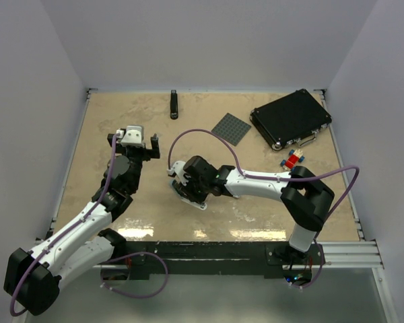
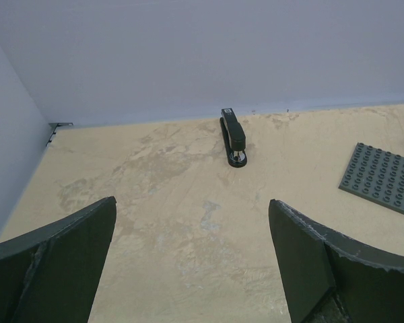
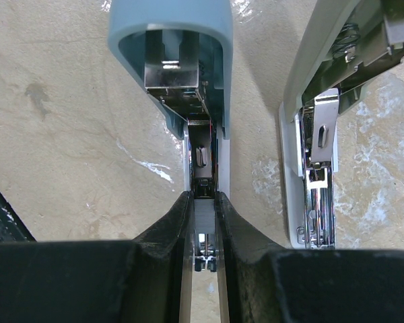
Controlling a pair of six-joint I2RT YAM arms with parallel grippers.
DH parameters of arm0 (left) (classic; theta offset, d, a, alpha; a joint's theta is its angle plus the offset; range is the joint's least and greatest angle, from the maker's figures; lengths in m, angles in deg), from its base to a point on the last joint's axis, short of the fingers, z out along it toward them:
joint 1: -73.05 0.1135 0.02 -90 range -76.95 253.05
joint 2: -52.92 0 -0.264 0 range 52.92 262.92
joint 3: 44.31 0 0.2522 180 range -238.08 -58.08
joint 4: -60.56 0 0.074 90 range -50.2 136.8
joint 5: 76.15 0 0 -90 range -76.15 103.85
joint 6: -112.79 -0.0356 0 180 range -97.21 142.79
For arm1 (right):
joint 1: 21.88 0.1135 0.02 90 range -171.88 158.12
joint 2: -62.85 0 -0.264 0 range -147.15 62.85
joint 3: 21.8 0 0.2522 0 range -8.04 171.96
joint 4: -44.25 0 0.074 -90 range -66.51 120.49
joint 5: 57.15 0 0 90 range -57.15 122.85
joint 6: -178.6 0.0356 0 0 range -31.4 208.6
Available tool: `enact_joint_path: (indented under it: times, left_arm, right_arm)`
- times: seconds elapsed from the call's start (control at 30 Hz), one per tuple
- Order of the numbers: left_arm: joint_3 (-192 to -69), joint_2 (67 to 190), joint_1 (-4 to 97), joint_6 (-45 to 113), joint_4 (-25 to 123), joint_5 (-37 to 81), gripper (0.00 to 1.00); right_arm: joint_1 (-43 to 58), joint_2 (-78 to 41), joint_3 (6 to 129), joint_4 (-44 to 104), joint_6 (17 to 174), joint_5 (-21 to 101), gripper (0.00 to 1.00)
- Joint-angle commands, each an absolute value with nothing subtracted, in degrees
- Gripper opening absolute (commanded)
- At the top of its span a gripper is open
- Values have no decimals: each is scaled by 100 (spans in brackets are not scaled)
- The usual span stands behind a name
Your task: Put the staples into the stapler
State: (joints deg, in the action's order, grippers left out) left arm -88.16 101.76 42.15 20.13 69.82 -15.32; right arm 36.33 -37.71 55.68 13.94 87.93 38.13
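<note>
The stapler lies opened out on the table under my right gripper (image 1: 183, 183). In the right wrist view its pale blue part (image 3: 172, 27) with the silvery channel runs straight ahead, and another, grey-green stapler stands open at the right. My right gripper (image 3: 203, 202) is shut on a short grey strip of staples (image 3: 205, 217), held just over the channel's near end. My left gripper (image 1: 135, 140) (image 2: 192, 222) is open and empty over bare table at the left. The white staple box and the grey-blue tray are out of view.
A slim black stapler (image 1: 174, 105) (image 2: 233, 138) lies at the back wall. A grey studded plate (image 1: 231, 128) (image 2: 384, 178) and a black case (image 1: 291, 118) sit at the back right, with red-and-blue toy bricks (image 1: 293, 160) in front of the case.
</note>
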Motion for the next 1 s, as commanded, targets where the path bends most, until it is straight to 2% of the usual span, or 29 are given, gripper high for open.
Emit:
enact_joint_path:
  times: [0.0, 0.47, 0.97]
  left_arm:
    - [-8761, 10091, 4185, 1962, 7228, -1515, 100]
    - [-8769, 10074, 4185, 1962, 7237, -1489, 100]
    - [-8743, 10012, 4176, 1988, 7220, -1445, 100]
  right_arm:
    - [3665, -3867, 5577, 1353, 8710, 3777, 17]
    - [3648, -3621, 5972, 1239, 9088, 3698, 46]
    - [3639, -3884, 5955, 1247, 9501, 3109, 43]
